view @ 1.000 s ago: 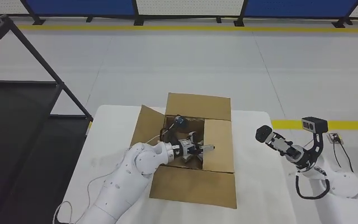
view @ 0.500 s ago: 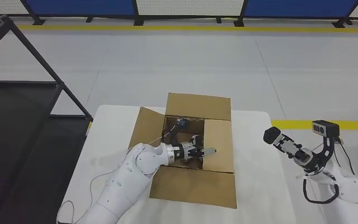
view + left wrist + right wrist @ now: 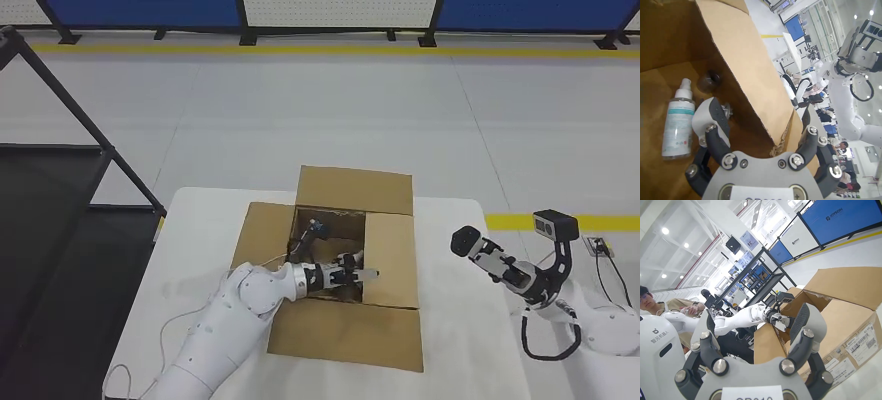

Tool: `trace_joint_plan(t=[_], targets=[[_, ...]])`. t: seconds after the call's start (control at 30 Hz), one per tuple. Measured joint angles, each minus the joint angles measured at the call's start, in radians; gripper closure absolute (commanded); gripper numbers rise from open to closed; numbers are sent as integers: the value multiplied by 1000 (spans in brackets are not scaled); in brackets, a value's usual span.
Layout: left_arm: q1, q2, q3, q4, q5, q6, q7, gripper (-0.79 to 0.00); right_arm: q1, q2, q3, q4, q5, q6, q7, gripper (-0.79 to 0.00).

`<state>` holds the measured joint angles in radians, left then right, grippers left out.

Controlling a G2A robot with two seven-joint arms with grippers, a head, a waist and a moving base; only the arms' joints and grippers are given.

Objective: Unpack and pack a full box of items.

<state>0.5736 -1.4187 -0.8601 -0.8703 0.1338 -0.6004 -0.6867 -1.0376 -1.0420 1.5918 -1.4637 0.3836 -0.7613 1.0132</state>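
Plastic spray bottle (image 3: pixel 678 123) lies flat on the box (image 3: pixel 355 190) floor, top view's centre: judged light, slick, rigid; grip across mid-body. Left gripper (image 3: pixel 761 115) fingers spread beside it; right gripper (image 3: pixel 756 313) spread, empty, centre right.

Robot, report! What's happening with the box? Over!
Left gripper open in brown cardboard box, straddling a flap. Right gripper open, empty, off to the side. White spray bottle lies inside.

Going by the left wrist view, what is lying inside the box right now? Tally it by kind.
Spray bottle: 1
Dark hollow cylinder: 1
Small metal part, partly hidden: 1
Total: 3 items visible on the floor of the box
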Motion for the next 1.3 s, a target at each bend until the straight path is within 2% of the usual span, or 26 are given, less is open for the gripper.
trace_joint_plan(t=[0.13,0.43,0.6,0.97,1.13,1.3], targets=[[-36,-25,33,48,-76,-44,-49,-785,-10,4,3,2,0,-7,-9,-785],[-87,-58,75,100,-91,-91,-43,-785,-39,13,14,-7,4,-21,-28,-785],[-91,-60,71,74,-68,-111,-16,-785,-45,17,17,-11,8,-25,-34,-785],[-92,-59,58,-61,1,-86,38,-785,-47,29,27,-17,31,-44,-21,-785],[-120,-78,83,-76,-4,-77,50,-785,-77,41,64,-33,84,-64,-17,-785],[-168,-109,124,-30,-36,-90,42,-785,-125,59,110,-62,125,-80,-35,-785]])
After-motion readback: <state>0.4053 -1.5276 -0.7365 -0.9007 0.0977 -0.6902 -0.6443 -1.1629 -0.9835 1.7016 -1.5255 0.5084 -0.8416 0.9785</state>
